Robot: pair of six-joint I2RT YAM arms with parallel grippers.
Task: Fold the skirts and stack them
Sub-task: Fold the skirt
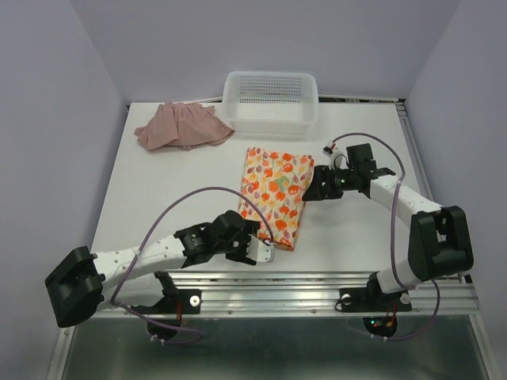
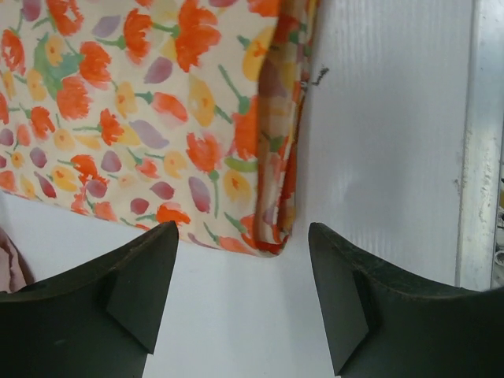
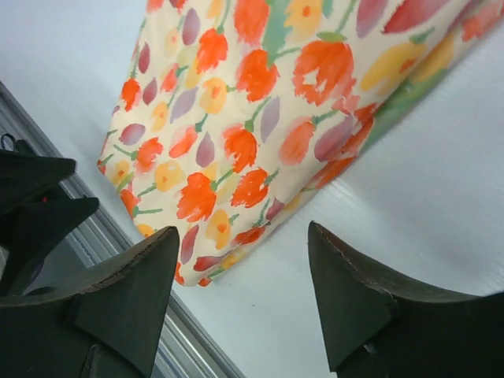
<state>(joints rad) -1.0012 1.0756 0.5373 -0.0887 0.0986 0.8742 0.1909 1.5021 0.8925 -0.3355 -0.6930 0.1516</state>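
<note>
Shows the cream printed skirt (image 1: 275,194) folded into a narrow rectangle at mid-table; puts the pink skirt (image 1: 184,127) in a loose heap at the far left, just beside the white mesh basket (image 1: 271,99), well apart from the printed one. Finds the left gripper (image 1: 265,252) low over the table (image 1: 356,229) at the printed skirt's near corner, jaws apart, holding nothing, fabric edge just beyond the fingertips (image 2: 161,236); finds the right gripper (image 1: 311,188) by the skirt's right edge, jaws likewise spread and empty.
</note>
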